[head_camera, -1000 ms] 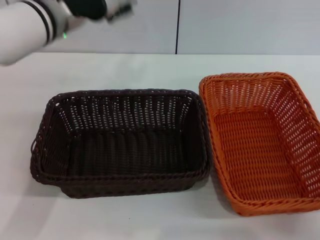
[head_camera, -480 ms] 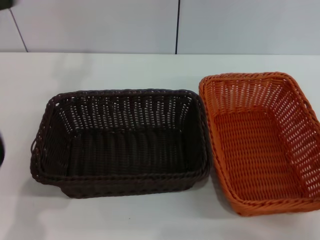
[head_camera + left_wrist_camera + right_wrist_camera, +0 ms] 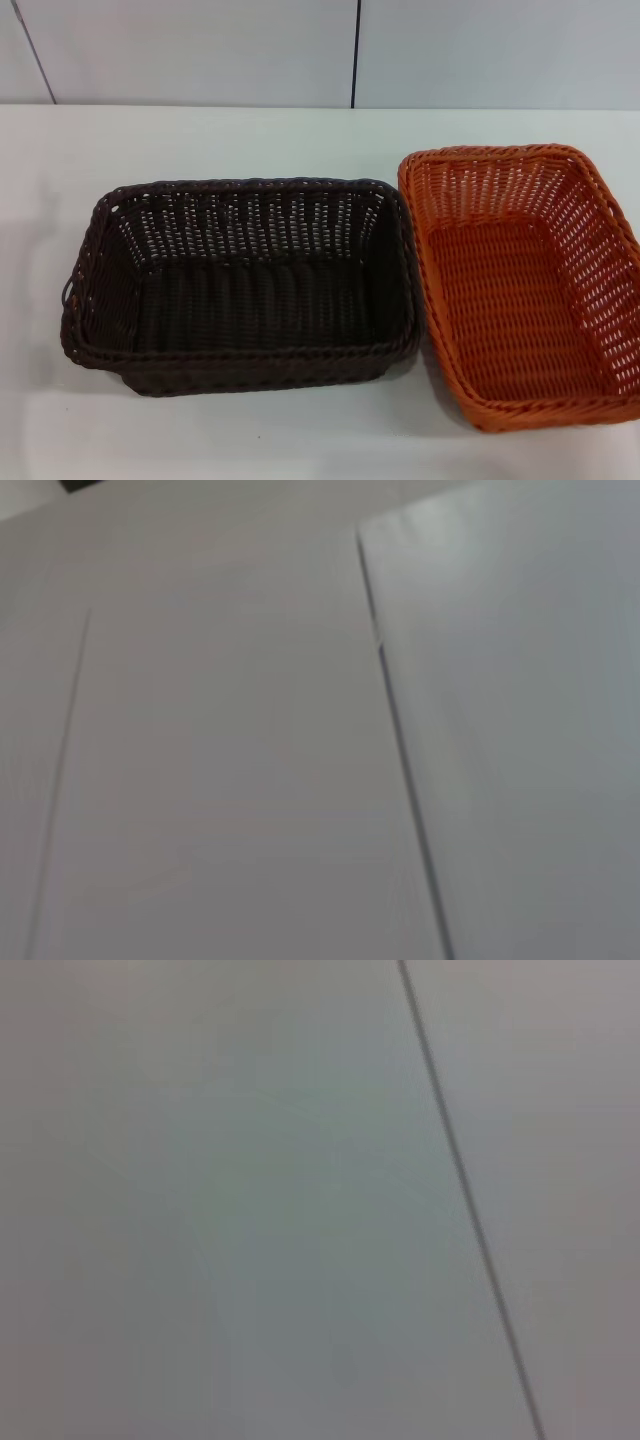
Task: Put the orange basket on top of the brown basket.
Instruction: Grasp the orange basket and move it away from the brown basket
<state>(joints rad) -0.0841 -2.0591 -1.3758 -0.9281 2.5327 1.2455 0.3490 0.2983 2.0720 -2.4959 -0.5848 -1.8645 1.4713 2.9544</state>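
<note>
The orange basket (image 3: 520, 280) stands on the white table at the right in the head view, empty, its right side cut off by the picture's edge. The brown basket (image 3: 240, 285) stands right beside it on the left, empty, their rims nearly touching. Neither gripper shows in any view. Both wrist views show only plain grey wall panels with a dark seam.
The white table (image 3: 250, 135) runs back to a grey panelled wall (image 3: 200, 50) with a dark vertical seam. Bare table lies behind both baskets and in a strip in front of them.
The left arm, at the upper left of the head view one second ago, has swung out of the picture. The baskets have not moved.
</note>
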